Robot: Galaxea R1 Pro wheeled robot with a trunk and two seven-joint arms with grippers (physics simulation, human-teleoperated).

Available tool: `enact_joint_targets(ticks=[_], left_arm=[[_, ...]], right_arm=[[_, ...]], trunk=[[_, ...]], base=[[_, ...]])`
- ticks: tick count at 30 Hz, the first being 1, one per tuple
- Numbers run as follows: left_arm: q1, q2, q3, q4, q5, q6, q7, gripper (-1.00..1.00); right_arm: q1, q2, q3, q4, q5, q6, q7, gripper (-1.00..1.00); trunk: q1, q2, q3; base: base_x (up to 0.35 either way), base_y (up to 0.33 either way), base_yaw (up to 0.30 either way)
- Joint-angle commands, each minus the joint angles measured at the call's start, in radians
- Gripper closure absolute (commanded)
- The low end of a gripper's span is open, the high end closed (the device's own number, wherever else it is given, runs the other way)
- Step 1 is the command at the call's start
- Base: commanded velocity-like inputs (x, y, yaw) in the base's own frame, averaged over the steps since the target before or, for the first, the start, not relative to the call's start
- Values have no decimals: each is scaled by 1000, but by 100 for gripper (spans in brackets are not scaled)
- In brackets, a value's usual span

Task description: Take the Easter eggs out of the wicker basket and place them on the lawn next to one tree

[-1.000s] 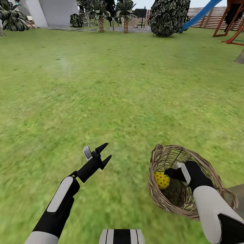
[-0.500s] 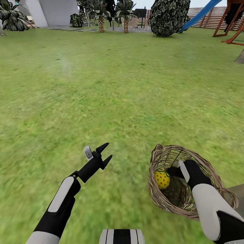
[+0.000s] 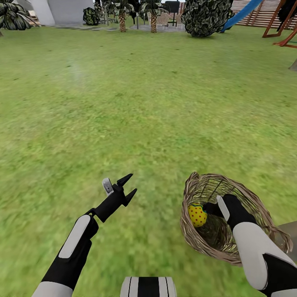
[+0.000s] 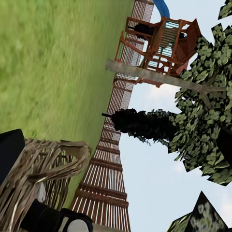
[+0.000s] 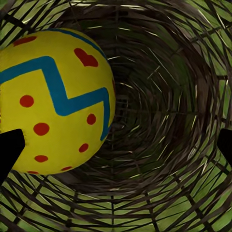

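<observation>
The basket point(image 3: 231, 218) is raised above the lawn point(image 3: 148, 103) at about 4 o'clock in the head view, tipped so its mouth is facing up and toward the robot. One egg point(image 3: 197, 215) is lying inside it, against the wall at the basket's 9 o'clock side. The right gripper point(image 3: 208, 209) is reaching down into the basket, its tip just beside the egg, toward 3 o'clock of it.

In the right wrist view the egg point(image 5: 55, 99) is sitting at 9 to 10 o'clock, large and close, with the woven basket wall point(image 5: 164, 111) curving around behind it. The two dark fingertips point(image 5: 9, 150) are showing at opposite edges, wide apart, so the right gripper is spread and is gripping nothing. The near fingertip is overlapping the egg's lower edge; whether it is touching cannot be told. The egg is lying off to one side of the gap, not centred between the fingers.

The left gripper point(image 3: 128, 186) is hanging over bare grass at about 7 o'clock in the head view, well apart from the basket, its fingers parted and holding nothing.
</observation>
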Motion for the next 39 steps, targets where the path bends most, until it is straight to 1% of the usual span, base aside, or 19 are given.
enact_joint_targets(ticks=[1,4,8,9,13,14,21,27,31,39], left_arm=[[0,0,1,0,3,4,-1,-100],[0,0,-5,1,1,4,-1,-100],[0,-1,-18,1,0,4,-1,-100],[0,-1,-18,1,0,4,-1,-100],[0,-1,-21,2,0,-6,-1,-100],[0,-1,-21,2,0,-8,-1,-100],[0,-1,-21,2,-2,-13,-1,-100],[0,-1,-21,2,-2,-13,-1,-100],[0,-2,-21,2,-2,-13,-1,-100],[0,-2,-22,2,-2,-13,-1,-100]], right_arm=[[-1,1,-4,-1,6,4,2,-100],[-1,0,-3,-4,6,4,15,-100],[-1,-3,-1,-9,7,6,91,-100],[-2,-3,-1,-10,8,6,100,-100],[-2,-7,-1,-16,8,6,140,-100],[-3,-7,-1,-17,8,6,142,-100],[-28,-7,-1,-19,9,5,147,-100],[-35,-7,0,-20,8,-11,155,-100],[-36,-7,0,-20,9,-20,158,-100],[-36,-7,-1,-18,8,-23,158,-100]], trunk=[[0,0,-1],[0,0,-1],[0,0,-1],[0,0,-1],[2,-1,-16],[2,-1,-20],[2,-1,-20],[5,-3,-43],[5,-3,-43],[8,-5,-74]], base=[[0,0,0],[0,0,0],[0,0,0],[0,0,0],[0,0,0],[0,0,0],[0,0,0],[0,0,0],[0,0,0],[0,0,0]])
